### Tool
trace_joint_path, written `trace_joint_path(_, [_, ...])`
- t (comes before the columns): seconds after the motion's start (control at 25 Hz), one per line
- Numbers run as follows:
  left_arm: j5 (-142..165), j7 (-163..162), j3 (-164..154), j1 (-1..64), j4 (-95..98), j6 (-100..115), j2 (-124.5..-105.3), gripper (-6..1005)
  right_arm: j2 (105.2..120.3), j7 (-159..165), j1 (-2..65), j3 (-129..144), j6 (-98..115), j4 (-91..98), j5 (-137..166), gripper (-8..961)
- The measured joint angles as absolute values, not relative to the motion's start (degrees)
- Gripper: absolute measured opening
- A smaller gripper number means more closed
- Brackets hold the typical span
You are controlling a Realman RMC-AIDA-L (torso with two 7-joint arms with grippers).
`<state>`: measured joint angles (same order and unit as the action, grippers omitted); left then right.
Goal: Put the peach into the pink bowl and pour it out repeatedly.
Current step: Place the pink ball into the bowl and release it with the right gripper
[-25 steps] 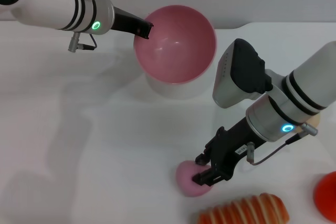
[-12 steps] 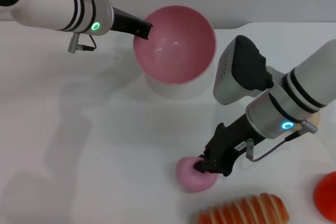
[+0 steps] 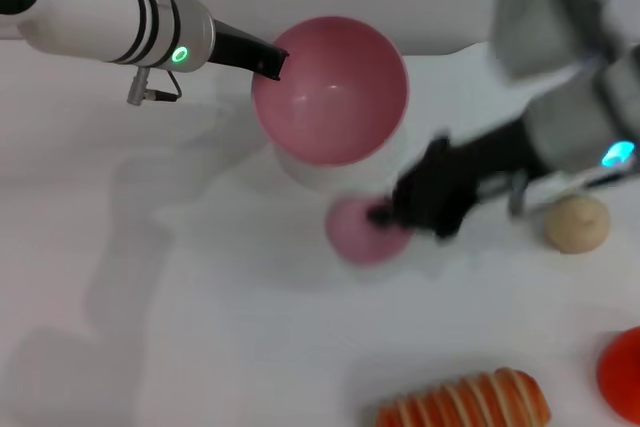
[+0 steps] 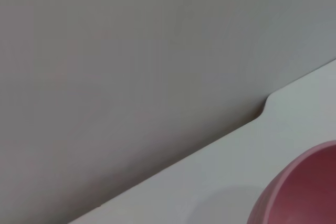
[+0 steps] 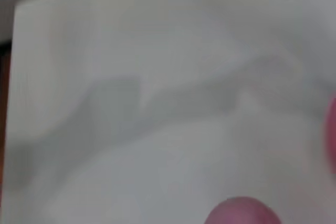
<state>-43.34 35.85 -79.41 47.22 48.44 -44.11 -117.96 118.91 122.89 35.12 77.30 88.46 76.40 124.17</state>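
Note:
The pink bowl (image 3: 330, 87) is held above the table at the back centre, its opening tilted toward me. My left gripper (image 3: 268, 57) is shut on its left rim. The bowl's rim also shows in the left wrist view (image 4: 299, 192). The peach (image 3: 358, 231) is small, matte and pink. It hangs in the air just below and in front of the bowl. My right gripper (image 3: 392, 215) is shut on the peach from its right side. The peach's top shows in the right wrist view (image 5: 241, 212).
A beige ball (image 3: 577, 222) lies on the white table (image 3: 180, 327) at the right. A striped orange bread roll (image 3: 465, 402) lies at the front edge. A red round object (image 3: 622, 372) sits at the front right corner.
My right gripper closed on the peach, lifted it off the table and carried it back toward the bowl. The beige ball came into view. The left arm and bowl barely moved.

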Motion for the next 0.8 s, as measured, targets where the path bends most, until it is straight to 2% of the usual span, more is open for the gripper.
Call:
trace_joint_path(0.32, [-43.69, 35.85, -79.46, 47.18, 48.42, -45.33, -118.07, 47, 118.79, 121.84, 33.08, 59.97, 90.41, 87.94, 112.89, 65])
trace_joint_path(0.8, [-44.24, 35.69, -79.98, 47.37, 48.69, -46.97, -118.21, 47, 118.67, 115.44, 34.51, 61.56, 74.45, 72.83, 113.54, 94])
